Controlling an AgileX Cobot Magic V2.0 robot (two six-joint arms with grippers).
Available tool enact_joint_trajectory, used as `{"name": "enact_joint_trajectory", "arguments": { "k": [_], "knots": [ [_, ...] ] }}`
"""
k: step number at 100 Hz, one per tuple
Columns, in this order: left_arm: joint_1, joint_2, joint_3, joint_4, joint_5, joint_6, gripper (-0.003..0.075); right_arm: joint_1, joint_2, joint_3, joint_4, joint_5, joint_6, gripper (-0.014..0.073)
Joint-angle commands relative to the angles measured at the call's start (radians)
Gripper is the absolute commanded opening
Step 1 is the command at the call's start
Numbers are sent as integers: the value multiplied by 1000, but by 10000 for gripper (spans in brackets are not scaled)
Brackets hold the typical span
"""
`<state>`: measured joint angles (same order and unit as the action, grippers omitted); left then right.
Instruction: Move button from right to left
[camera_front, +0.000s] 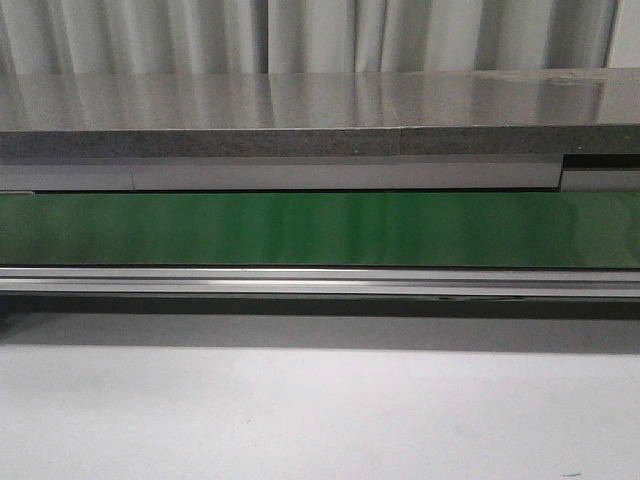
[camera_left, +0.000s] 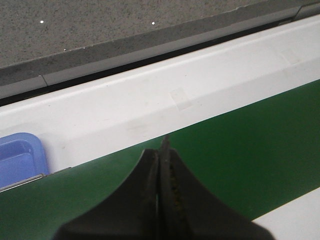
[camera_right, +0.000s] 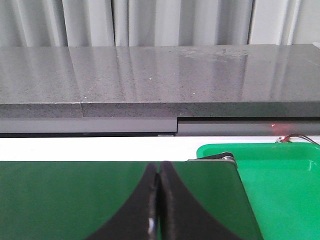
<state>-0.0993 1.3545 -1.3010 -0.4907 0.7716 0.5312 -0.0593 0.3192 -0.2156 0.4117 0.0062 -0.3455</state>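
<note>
The button is not visible in any view, so the step in hand is judged to be finding it before any reach.

In the front view a green belt (camera_front: 320, 228) runs the full width between a grey stone counter (camera_front: 300, 115) and a metal rail (camera_front: 320, 280), with a white table (camera_front: 320, 410) in front; nothing lies on the belt there.

The right gripper (camera_right: 159, 175) hangs over the belt near its end with its fingers pressed together, holding nothing. Just past that end sits a green tray (camera_right: 280, 185), and the part of it in view holds no button.

The left gripper (camera_left: 162, 150) has its fingers pressed together too, over the belt, with a blue tray (camera_left: 20, 160) at the belt's far edge.

To do this well, the right arm should probably wait or look further over the green tray, spread its fingers only once the button shows, then come down over the cap with the jaws either side of the black body.
</note>
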Motion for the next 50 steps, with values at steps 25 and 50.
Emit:
{"name": "enact_joint_trajectory", "arguments": {
  "k": [25,50],
  "knots": [
    [-17,-225,174,-159,-258,-15,-20,1,5,-28,5,-72,-4,-67],
    [-17,-338,323,-170,-339,-13,-20,1,5,-28,5,-72,-4,-67]
  ]
}}
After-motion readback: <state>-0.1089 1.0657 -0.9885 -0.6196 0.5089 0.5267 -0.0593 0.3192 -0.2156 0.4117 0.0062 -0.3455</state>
